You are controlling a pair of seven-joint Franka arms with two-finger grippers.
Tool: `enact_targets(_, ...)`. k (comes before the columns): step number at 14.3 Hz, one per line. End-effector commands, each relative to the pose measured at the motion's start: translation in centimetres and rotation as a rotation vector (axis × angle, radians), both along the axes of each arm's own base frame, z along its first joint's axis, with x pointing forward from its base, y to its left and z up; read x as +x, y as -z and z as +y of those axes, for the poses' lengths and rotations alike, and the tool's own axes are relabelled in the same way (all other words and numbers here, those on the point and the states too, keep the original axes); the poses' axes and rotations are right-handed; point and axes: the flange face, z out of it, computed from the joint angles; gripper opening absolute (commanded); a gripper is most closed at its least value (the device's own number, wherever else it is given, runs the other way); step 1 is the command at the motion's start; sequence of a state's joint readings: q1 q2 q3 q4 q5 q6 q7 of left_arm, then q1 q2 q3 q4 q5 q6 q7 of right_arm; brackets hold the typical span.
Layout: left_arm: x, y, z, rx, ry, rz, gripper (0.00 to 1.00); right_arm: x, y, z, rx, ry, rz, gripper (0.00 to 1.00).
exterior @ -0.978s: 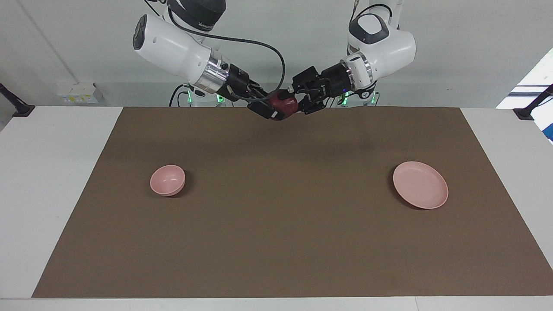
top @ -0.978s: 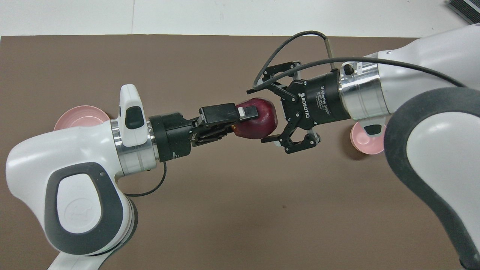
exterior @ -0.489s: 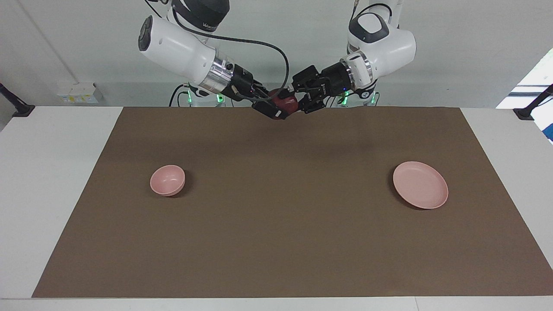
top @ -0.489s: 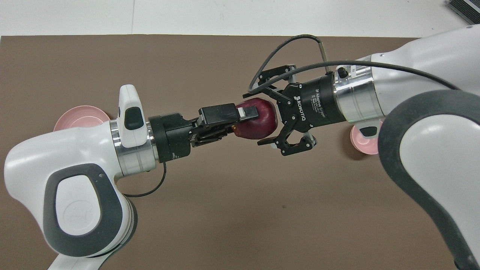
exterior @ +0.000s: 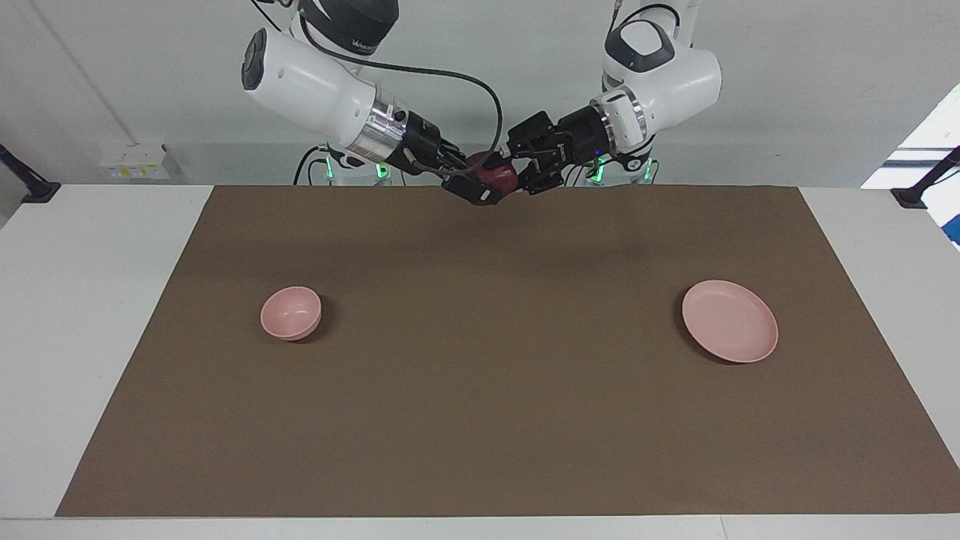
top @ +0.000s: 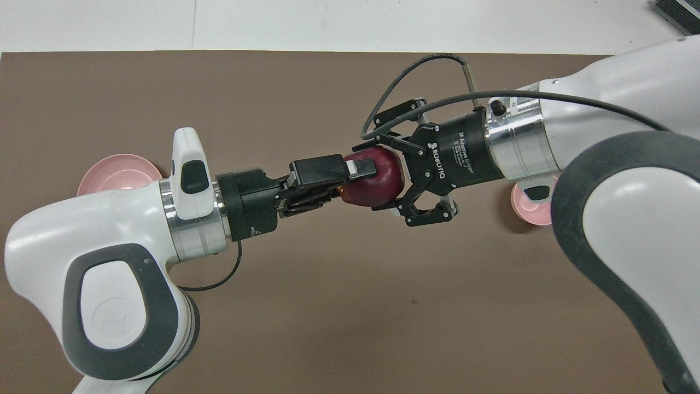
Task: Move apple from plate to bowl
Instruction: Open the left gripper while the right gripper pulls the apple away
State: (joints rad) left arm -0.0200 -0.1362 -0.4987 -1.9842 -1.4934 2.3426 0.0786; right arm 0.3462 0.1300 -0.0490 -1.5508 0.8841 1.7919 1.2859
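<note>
Two Franka arms are meeting in mid-air at the top centre of the facing view, both clamping the same dark red apple (exterior: 491, 180) above the robots' edge of the brown mat (exterior: 495, 390). The left gripper (top: 356, 176), reaching in from the lower left of the overhead view, is pinching the apple (top: 377, 180) between its two fingers, one pale-tipped finger lying across the fruit's top. The right gripper (top: 385, 178), coming in from the right of that view with a black cable (top: 415, 82) looping over its wrist, is closing its black fingers around the apple's other side, its fingertips pressing against the skin while the outer links are splaying out.

In the facing view the left gripper (exterior: 504, 174) and right gripper (exterior: 480, 184) are sitting tip to tip with the fruit between them, well clear of the table.

The pale pink plate (exterior: 730, 321) is lying bare at centre right of the facing view, toward the left arm's end of the table. The small pink bowl (exterior: 291, 313) is standing at centre left, toward the right arm's end. In the overhead view the plate (top: 112, 172) and the bowl (top: 525, 210) are each showing only partly, covered by the arms.
</note>
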Motion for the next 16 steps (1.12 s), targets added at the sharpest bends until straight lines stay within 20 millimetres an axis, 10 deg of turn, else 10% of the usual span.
enact_targets(1, -0.6, -0.5, 0.7, -0.006, -0.027, -0.007, 0.4, 0.0, 0.0, -0.7, 0.015, -0.03, -0.012, 0.0)
enact_targets(2, -0.6, -0.6, 0.5, -0.007, -0.017, -0.012, 0.73, 0.0, 0.0, -0.8, 0.015, -0.03, -0.014, 0.0)
enact_targets(4, -0.6, -0.6, 0.4, -0.007, -0.021, -0.009, 1.0, 0.1, 0.1, -1.0, 0.014, -0.029, -0.017, 0.0)
enact_targets(10, -0.2, -0.5, 0.7, 0.049, 0.006, -0.039, 1.0, 0.4, 0.4, -3.1, -0.007, -0.101, -0.075, 0.0)
enact_targets(16, -1.2, 2.1, 0.6, 0.529, 0.256, -0.083, 1.0, 0.5, 2.8, -8.0, -0.226, -0.394, -0.274, 0.0)
